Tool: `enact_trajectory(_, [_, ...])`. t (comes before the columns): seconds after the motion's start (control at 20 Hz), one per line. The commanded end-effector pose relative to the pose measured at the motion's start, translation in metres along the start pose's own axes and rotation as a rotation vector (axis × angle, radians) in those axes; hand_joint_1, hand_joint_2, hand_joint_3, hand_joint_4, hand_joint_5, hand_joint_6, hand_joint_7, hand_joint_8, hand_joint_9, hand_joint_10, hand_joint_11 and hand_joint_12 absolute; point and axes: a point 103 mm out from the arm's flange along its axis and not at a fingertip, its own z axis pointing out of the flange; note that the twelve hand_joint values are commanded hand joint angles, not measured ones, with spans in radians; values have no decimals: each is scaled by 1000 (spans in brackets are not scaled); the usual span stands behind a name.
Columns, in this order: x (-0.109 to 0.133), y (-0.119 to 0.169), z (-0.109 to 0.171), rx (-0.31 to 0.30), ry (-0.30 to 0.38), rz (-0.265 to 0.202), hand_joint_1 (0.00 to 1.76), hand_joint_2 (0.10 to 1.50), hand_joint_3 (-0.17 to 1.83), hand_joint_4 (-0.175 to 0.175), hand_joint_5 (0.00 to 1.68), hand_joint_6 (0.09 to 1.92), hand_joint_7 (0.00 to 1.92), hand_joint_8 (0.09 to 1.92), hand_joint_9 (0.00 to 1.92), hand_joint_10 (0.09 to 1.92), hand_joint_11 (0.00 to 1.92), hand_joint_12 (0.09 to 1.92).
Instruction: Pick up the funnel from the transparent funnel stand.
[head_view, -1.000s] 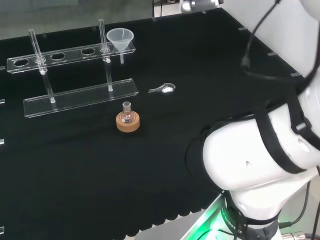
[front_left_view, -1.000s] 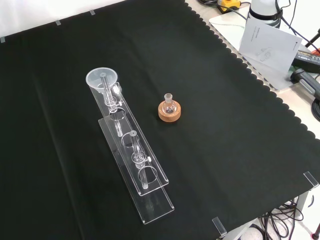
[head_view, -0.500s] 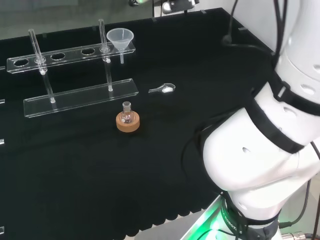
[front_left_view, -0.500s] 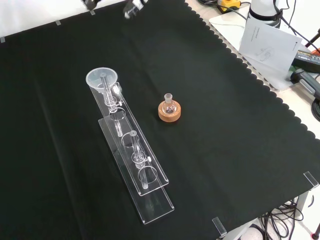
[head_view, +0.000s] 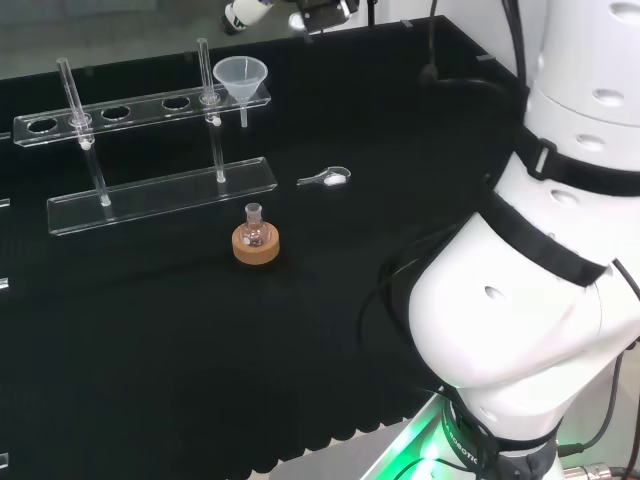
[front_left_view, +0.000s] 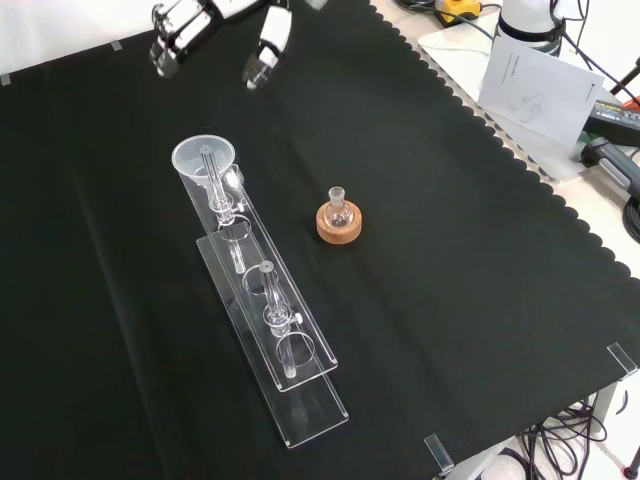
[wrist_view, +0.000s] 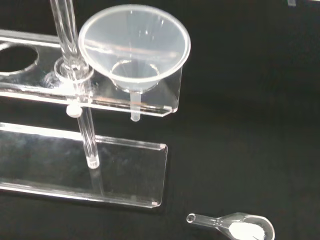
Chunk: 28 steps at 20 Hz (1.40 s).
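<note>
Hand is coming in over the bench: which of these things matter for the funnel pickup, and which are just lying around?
For the job:
funnel, sitting in the end hole
stand, clear
hand, open, apart from the funnel

Lying about:
small flask on cork ring
clear scoop holding white powder

one funnel (head_view: 240, 77), one flask (head_view: 254, 224), one spoon (head_view: 326, 179)

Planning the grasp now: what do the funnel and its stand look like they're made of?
Funnel: translucent, slightly milky cone with a matte look, so probably plastic, though glass cannot be ruled out. Stand: fully clear flat plates with bright polished edges and clear rods, which looks like acrylic. Both seem smooth and glossy where light catches them, so they might be slippery for the fingers.
</note>
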Motion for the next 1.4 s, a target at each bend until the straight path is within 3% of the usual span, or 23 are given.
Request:
enact_trajectory(0.05, [22,25,19,81,-45,-13,429,886,253,0,244,87,84,540,213,675,50,1420])
enact_trajectory(0.6, [17,50,44,205,-56,14,484,778,248,-6,141,87,0,523,166,741,138,1510])
enact_trajectory(0.95, [20,61,57,241,-81,-3,493,747,248,-16,90,87,0,399,126,786,167,1519])
enact_trajectory(1.4, [23,70,68,265,-63,-30,510,733,246,-20,56,87,0,336,101,806,189,1520])
